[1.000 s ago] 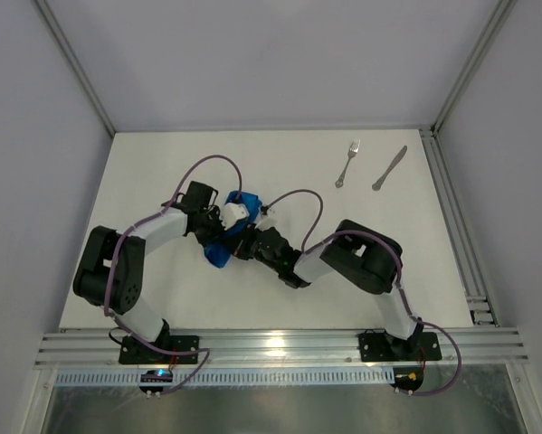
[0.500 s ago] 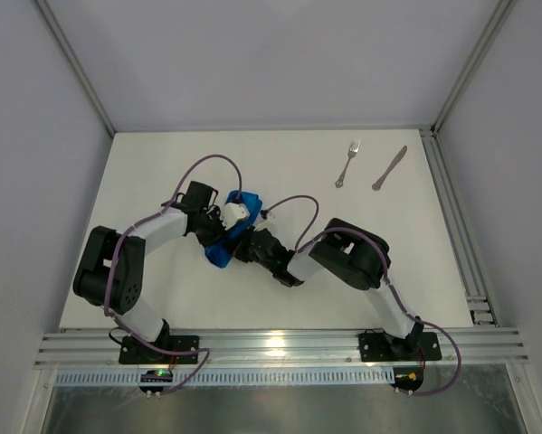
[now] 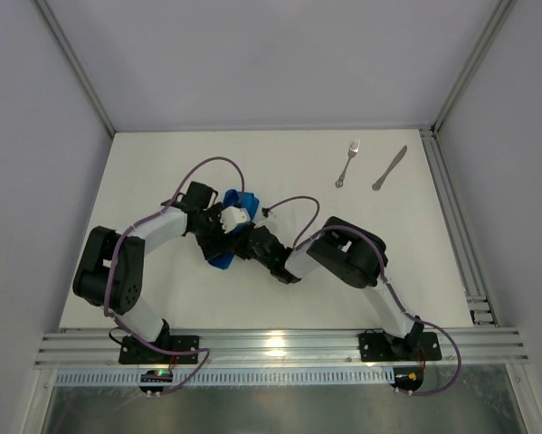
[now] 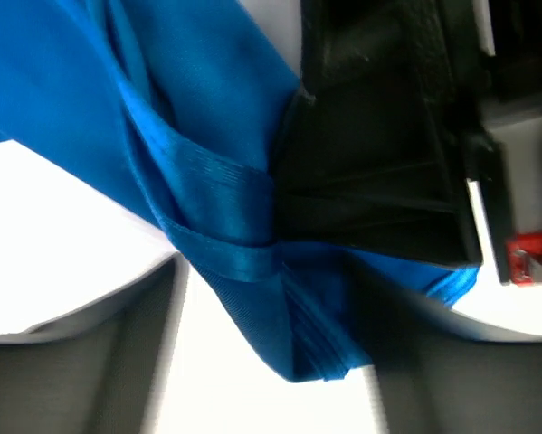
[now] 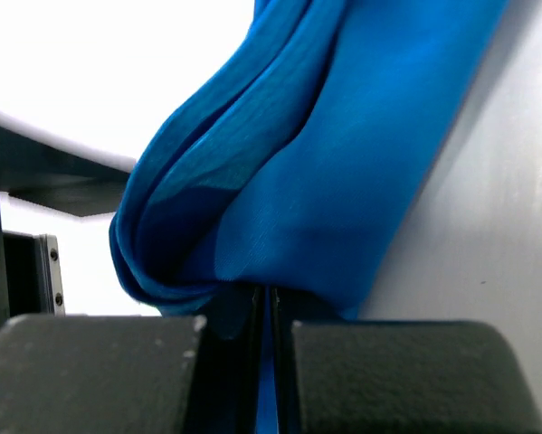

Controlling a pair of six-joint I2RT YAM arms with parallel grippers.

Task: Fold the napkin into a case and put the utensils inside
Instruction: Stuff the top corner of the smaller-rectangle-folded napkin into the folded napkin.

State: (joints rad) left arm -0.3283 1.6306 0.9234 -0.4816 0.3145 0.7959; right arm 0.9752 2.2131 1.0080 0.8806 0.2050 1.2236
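The right gripper (image 5: 263, 318) is pinched tight on a bunched fold of the bright blue napkin (image 5: 343, 154). Its two black fingers (image 5: 99, 371) press together with cloth between them. The left gripper (image 4: 275, 389) has its jaws standing apart, blurred on either side of the hanging cloth. Both grippers meet left of centre on the white table (image 3: 162, 163), where the napkin lies crumpled. The fork (image 3: 347, 164) and knife (image 3: 389, 169) lie near each other at the far right, well apart from the napkin.
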